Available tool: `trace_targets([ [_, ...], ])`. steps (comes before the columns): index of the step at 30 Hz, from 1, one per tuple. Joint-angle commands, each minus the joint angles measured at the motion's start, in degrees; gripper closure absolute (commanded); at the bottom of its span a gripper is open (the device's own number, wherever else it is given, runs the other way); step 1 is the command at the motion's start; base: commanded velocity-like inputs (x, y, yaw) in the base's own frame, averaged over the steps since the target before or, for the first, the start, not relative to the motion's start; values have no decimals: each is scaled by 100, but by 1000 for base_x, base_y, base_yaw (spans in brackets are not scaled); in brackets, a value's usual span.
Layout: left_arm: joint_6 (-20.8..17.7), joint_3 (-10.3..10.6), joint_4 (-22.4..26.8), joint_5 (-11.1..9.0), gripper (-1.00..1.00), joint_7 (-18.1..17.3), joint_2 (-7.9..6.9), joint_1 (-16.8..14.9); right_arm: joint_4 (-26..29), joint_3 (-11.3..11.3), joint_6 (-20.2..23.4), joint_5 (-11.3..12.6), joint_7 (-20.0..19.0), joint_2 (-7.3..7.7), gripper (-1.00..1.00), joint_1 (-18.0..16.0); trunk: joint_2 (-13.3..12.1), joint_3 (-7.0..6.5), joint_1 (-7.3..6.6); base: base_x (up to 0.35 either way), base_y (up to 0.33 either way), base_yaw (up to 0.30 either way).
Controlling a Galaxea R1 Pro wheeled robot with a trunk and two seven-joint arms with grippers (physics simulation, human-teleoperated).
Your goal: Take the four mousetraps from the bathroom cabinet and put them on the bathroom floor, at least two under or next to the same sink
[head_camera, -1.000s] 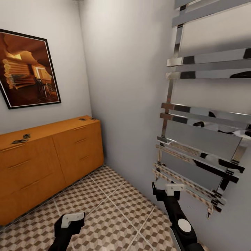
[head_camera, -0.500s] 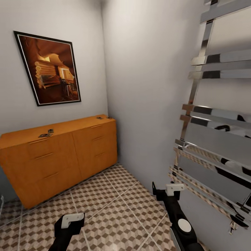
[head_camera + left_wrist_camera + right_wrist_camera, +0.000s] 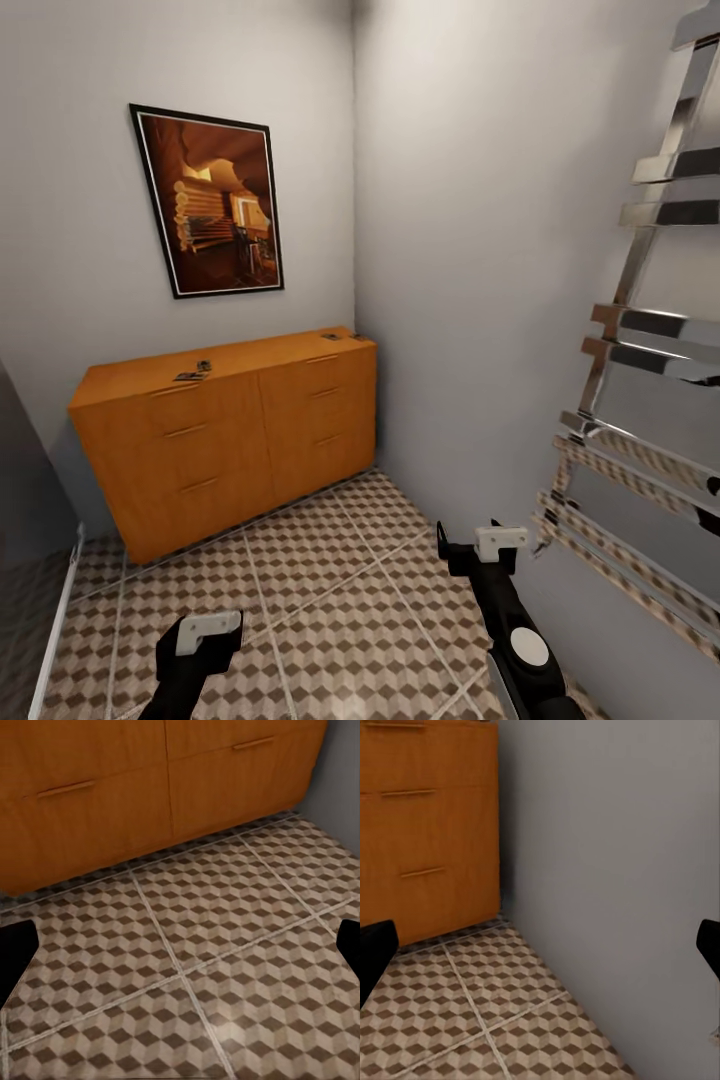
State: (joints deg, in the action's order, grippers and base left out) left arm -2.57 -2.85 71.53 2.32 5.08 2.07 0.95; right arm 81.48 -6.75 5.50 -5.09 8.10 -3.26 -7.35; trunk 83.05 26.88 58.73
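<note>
The step in hand looks like the approach: the robot faces the cabinet (image 3: 240, 430), well ahead of both arms, and nothing has been picked up yet. Two small dark-and-tan pieces, likely mousetraps (image 3: 193, 373), lie on the cabinet's flat top, ahead of and above the left end effector (image 3: 208, 632) and well apart from it; another pair of small dark objects (image 3: 338, 336) sits near the far corner of the top, ahead of and to the left of the right end effector (image 3: 488, 545), too small to tell for certain.

In the left wrist view the left end effector's fingers (image 3: 16, 949) stand wide apart with nothing between them, the bathroom floor (image 3: 210, 945) below and the cabinet's drawer fronts beyond. The right end effector is likewise spread wide and empty, its fingers (image 3: 373, 945) framing floor tiles and the grey wall (image 3: 615, 870) close on its right side. A chrome towel rail (image 3: 640, 400) hangs on that wall, just beside the right arm.

The next move calls for closing the gap to the cabinet and raising an arm to the level of its top, so an end effector can come down over a trap; I judge the right arm needs care near the rail
</note>
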Motion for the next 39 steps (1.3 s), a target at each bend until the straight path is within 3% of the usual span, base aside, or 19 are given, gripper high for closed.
trace_targets([
  [1, -28, -3, 11, 24, -100, 10, 4, 1, 8, -11, 47, -54, 34, 1, -100, -3, 3, 5, 0, 0, 0, 291],
  [13, -42, -5, 2, 23, -100, 10, 47, 1, 12, -11, 47, -54, 34, 1, -100, -3, 3, 5, 0, 66, 0, 103],
  [39, -43, -5, -10, 23, -100, 7, 56, 1, 11, -11, 40, -54, 27, 5, -100, -3, 3, 5, 0, 331, 0, 1],
])
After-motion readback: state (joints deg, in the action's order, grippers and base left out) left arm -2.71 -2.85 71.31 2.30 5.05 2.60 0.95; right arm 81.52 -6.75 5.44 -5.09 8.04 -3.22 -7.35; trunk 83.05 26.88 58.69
